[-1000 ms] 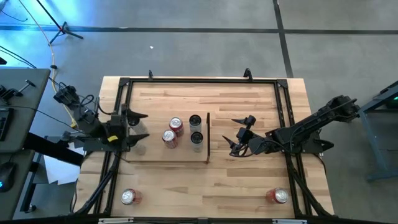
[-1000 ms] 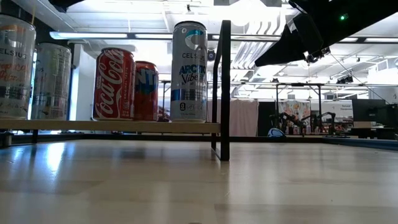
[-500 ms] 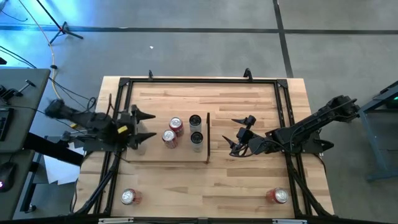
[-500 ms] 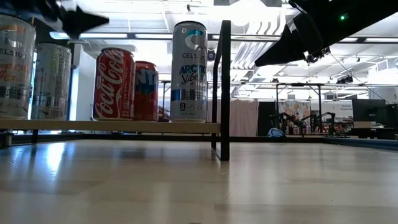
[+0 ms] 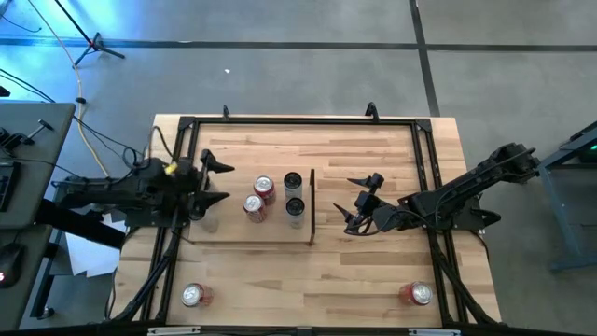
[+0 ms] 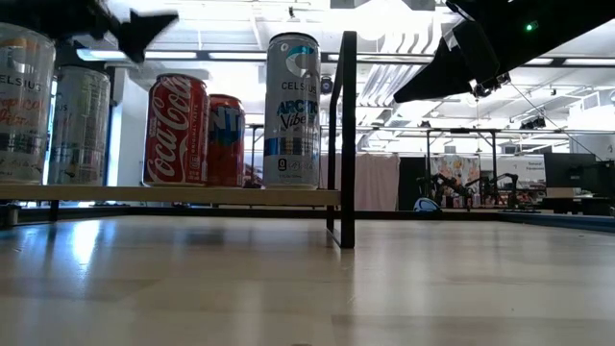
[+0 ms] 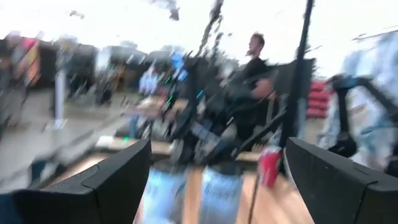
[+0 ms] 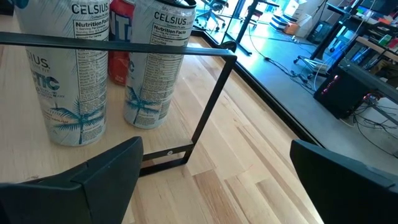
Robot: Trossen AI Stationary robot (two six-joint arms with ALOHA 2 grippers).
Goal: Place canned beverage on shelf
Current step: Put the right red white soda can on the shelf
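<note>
The shelf (image 5: 229,229), a pale-wood panel with a dark upright strip (image 5: 312,205) on its right edge, lies mid-table. Several cans stand upright on it: two red (image 5: 264,188) and two silver (image 5: 295,209) in the high view, and a Celsius can (image 6: 292,110) next to the strip (image 6: 348,135) in the low view. My left gripper (image 5: 224,182) hovers open over the shelf's left edge and holds nothing. My right gripper (image 5: 353,203) hangs open just right of the strip, facing the silver cans (image 8: 151,68).
Two more red cans stand on the bare tabletop near its front edge, one at the left (image 5: 193,296) and one at the right (image 5: 420,295). A black metal frame (image 5: 298,119) runs around the table. People and equipment show in the room beyond.
My left arm has swung round from a slant to lie level across the table's left edge. Its gripper has shifted a little toward the far edge and come down, so that a fingertip now shows at the low view's upper left. It stays open.
</note>
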